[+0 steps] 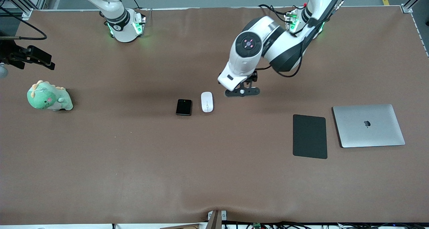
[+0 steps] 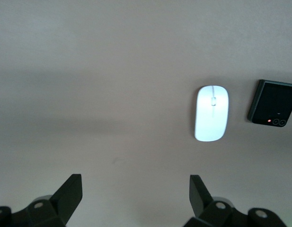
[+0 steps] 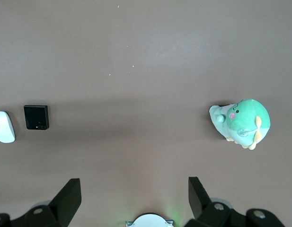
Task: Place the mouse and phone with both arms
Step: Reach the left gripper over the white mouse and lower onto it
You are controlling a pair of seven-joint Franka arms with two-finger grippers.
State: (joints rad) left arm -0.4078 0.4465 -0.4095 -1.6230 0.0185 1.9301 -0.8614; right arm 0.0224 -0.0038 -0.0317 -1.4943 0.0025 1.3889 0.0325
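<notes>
The large flat black rectangular pad [image 1: 310, 136] lies nearest the front camera, on the brown cloth-covered worktop [image 1: 134, 162] toward the left arm's end, with a closed silver laptop [image 1: 368, 125] just beside it. Farther from the camera, mid-worktop, the small white glossy oval mouse [image 1: 207, 102] and the small black nearly square folded phone [image 1: 184, 107] lie side by side, close but apart, the phone toward the right arm's end.

The left end effector [image 1: 242, 92] hovers well above bare worktop just beside the mouse, its fingers spread wide and empty. The right end effector [image 3: 131, 201] hangs high over bare worktop, near its arm's base, fingers likewise parted and empty.

The mouse's long axis runs from the robots' side toward the front camera, with its scroll wheel on the half nearer that camera. The phone lies flat, nearly parallel, camera lenses near its edge farthest from the front camera.

Risks: the mouse is smooth and rounded, so a pinch placed off its middle could squirt it out. With so narrow a gap between the two things, a finger descending there might nudge the phone. Both arms converging on neighbours could crowd each other.

A green plush dinosaur [image 1: 49, 97] sits well apart, toward the right arm's end.
</notes>
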